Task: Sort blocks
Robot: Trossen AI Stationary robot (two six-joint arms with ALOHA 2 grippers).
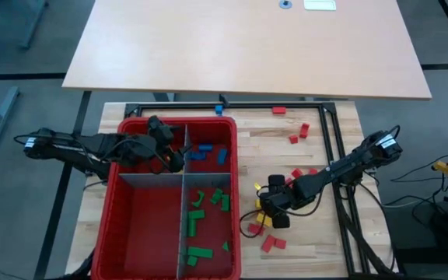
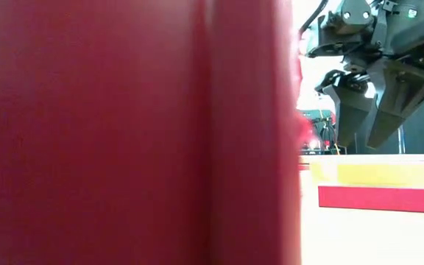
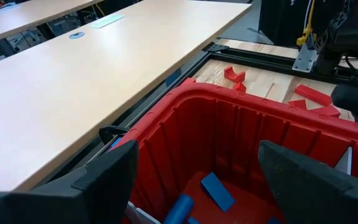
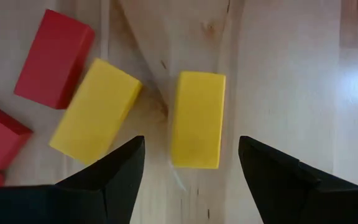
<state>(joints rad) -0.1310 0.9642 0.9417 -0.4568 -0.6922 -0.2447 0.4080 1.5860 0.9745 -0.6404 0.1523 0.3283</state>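
Right gripper [image 4: 191,163]: held wide apart just above the wooden table [image 4: 291,81], nothing gripped.
Small yellow rectangular block [image 4: 197,118]: lain flat between the spread fingers; a second yellow block [image 4: 96,110] is seen just beside it (red blocks [image 4: 53,58] nearby).
Left gripper [image 3: 197,177]: spread open over the big red plastic bin [image 3: 241,121], above the blue blocks [image 3: 217,191].
Green blocks [image 1: 199,214]: kept in the neighbouring compartment.

Through the right wrist camera I see the right gripper [image 4: 191,163] spread wide above a yellow block [image 4: 197,119] lying on the wooden table [image 4: 291,74], second yellow block [image 4: 96,110] and red block [image 4: 54,58] alongside.
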